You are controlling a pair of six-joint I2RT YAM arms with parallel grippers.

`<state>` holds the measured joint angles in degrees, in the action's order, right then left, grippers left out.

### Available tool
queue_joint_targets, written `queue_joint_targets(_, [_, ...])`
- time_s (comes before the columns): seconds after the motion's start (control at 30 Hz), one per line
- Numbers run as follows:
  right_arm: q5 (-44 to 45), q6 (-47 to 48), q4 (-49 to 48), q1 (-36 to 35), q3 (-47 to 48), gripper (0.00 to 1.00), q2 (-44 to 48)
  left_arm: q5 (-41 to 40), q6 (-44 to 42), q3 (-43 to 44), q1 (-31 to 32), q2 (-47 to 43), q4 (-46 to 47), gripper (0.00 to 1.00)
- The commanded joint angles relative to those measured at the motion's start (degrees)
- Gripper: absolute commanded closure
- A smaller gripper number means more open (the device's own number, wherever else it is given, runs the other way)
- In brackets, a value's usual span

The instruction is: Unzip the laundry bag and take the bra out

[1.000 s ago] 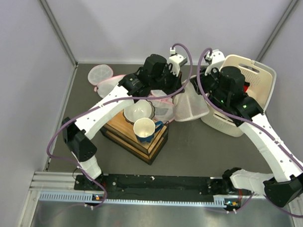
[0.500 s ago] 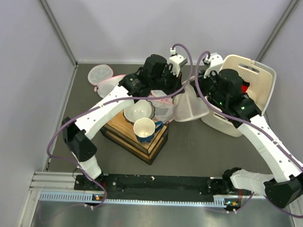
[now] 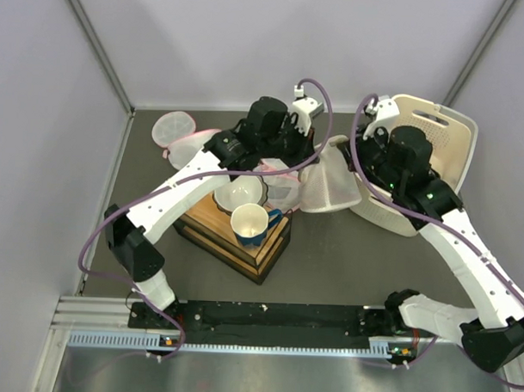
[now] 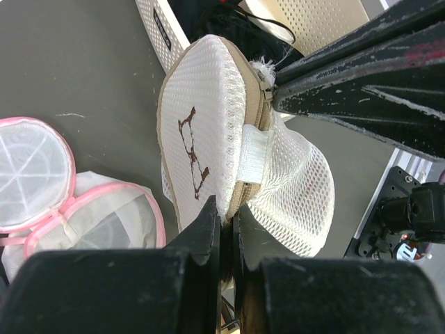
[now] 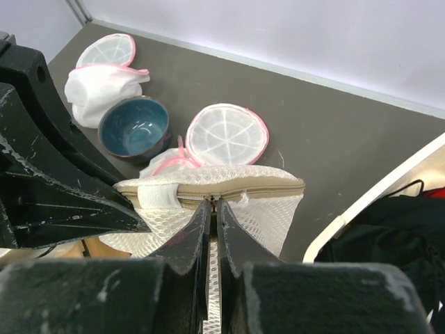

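White mesh laundry bag held about as high as a second ago, just left of cream basket; tan zip band looking closed; pinched by left fingers and right fingers.

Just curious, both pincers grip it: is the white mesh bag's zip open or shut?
Shut where visible: on the laundry bag, the zip runs closed, no gap.
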<state>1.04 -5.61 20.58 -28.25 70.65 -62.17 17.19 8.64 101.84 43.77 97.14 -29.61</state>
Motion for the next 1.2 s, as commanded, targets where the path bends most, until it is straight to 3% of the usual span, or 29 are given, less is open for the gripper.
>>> queue_joint_targets(0.0, [-3.6, -1.0, -1.0, 2.4, 0.1, 1.00, 1.6, 0.6, -1.0, -0.6, -0.2, -4.3, 3.3, 1.00])
queue_joint_targets(0.3, [-14.0, -3.4, 0.5, 14.1, -3.2, 1.00, 0.6, 2.9, -2.3, -2.1, -0.2, -6.5, 3.5, 1.00])
queue_joint_targets(0.7, [-17.1, -3.0, 2.4, 14.5, -3.2, 1.00, 4.2, 6.3, -5.6, -3.0, -0.2, -8.5, 4.3, 1.00])
queue_joint_targets(0.73, [-17.6, -2.5, 2.4, 14.5, -2.4, 0.89, 4.5, 6.8, -6.1, -3.0, -0.2, -8.6, 4.3, 1.00])
queue_joint_targets(0.77, [-17.6, -2.1, 2.4, 14.5, -2.0, 0.50, 4.9, 7.8, -6.7, -3.2, -0.2, -8.6, 4.4, 1.00])
queue_joint_targets(0.87, [-17.7, 0.4, 2.3, 14.5, -1.0, 0.07, 5.6, 11.8, -10.7, -3.6, -0.2, -8.6, 3.9, 1.00])
queue_joint_targets(1.0, [-17.0, 5.9, 1.3, 14.5, -1.4, 0.04, 6.8, 18.6, -17.1, -3.0, -0.3, -7.9, 2.8, 1.00])
queue_joint_targets(1.17, [-26.3, 19.0, -9.5, 14.5, -10.7, 0.08, 13.0, 25.4, -23.8, 1.4, -0.4, -5.7, -1.4, 1.00])
